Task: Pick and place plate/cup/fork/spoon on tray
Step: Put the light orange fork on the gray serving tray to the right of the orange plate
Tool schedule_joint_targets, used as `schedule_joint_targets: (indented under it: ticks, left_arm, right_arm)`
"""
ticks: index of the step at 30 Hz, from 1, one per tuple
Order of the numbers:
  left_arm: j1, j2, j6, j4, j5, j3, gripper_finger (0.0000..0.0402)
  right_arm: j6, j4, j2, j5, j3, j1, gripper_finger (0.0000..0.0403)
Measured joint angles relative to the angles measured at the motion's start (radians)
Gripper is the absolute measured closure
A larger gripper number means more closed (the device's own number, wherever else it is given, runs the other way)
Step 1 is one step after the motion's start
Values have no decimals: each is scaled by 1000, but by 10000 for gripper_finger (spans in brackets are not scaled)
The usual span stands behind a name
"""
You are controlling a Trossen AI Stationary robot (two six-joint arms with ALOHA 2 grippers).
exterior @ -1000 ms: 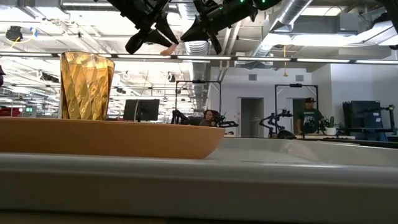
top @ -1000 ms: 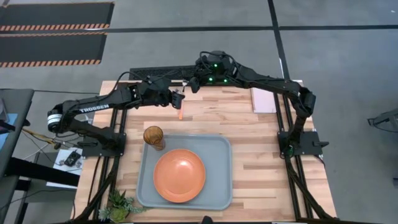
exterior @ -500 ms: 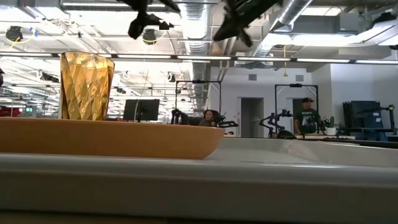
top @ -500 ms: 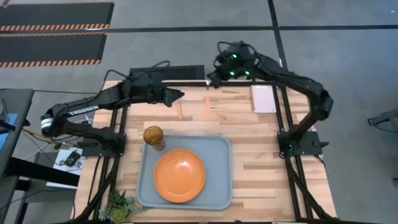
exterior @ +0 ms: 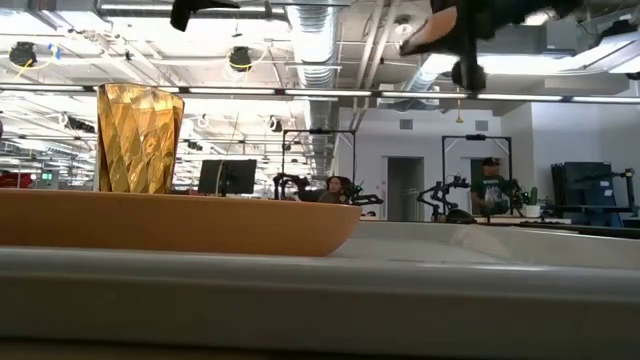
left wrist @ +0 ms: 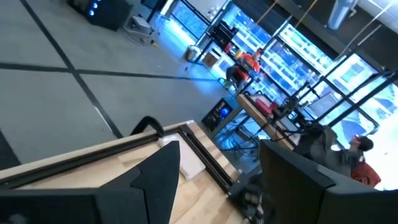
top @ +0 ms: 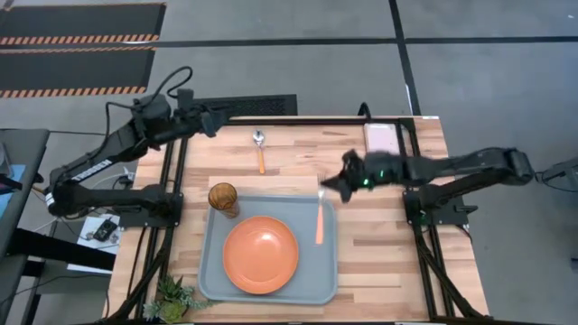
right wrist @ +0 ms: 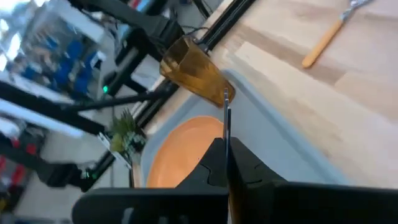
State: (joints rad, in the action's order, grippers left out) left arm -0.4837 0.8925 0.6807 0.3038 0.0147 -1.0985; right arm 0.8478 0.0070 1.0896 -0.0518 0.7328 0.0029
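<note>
The orange plate (top: 260, 255) lies in the middle of the grey-blue tray (top: 316, 282). The amber cup (top: 223, 197) stands upright in the tray's far left corner. The spoon (top: 260, 152) lies flat on the wood beyond the tray, bowl toward the far edge. My right gripper (top: 330, 185) hangs over the tray's right part, shut on the fork (top: 319, 221). My left gripper (left wrist: 217, 149) is open with nothing in it, raised near the table's far left corner (top: 215, 120). My right gripper pinches the fork's metal end between its two shut fingers (right wrist: 214, 165), and a thin strip of metal (right wrist: 227, 118) sticks out past them. The fingers reach in from the table's right, slanting down, across the fork. The orange handle (top: 318, 230) points toward the near edge, clear above the tray.
A pinkish-white pad (top: 382, 140) lies at the table's far right. A small green plant (top: 172, 293) stands at the near left corner. A black slab (top: 248, 106) lies along the far edge. People stand far off in the room (exterior: 490, 185).
My left gripper has let go of the fork, which my right gripper has taken, and has drawn back up toward the far left corner. My right gripper has swept from the far edge toward the near and right, sinking and rolling, carrying the fork over the tray's right part.
</note>
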Motion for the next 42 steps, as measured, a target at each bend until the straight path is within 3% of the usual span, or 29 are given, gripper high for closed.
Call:
schedule_joint_targets:
  ticks: [4, 9, 17, 26, 34, 42]
  left_arm:
    - [-15, 7, 3, 9, -10, 0, 195]
    - [-17, 20, 13, 49, -10, 0, 195]
    - [-17, 22, 18, 88, -12, 0, 195]
    - [-17, 22, 17, 90, -36, 0, 195]
    - [-17, 22, 38, 90, -36, 0, 195]
    - [-17, 22, 38, 90, -30, 0, 195]
  right_arm:
    - [73, 213, 86, -107, -115, 118, 400]
    - [95, 331, 244, -157, -139, 215, 400]
    - [199, 510, 470, -188, -138, 292, 396]
    - [315, 853, 725, -229, -137, 360, 392]
    - [373, 905, 771, -249, -154, 355, 392]
    - [289, 768, 625, -216, -156, 348, 398]
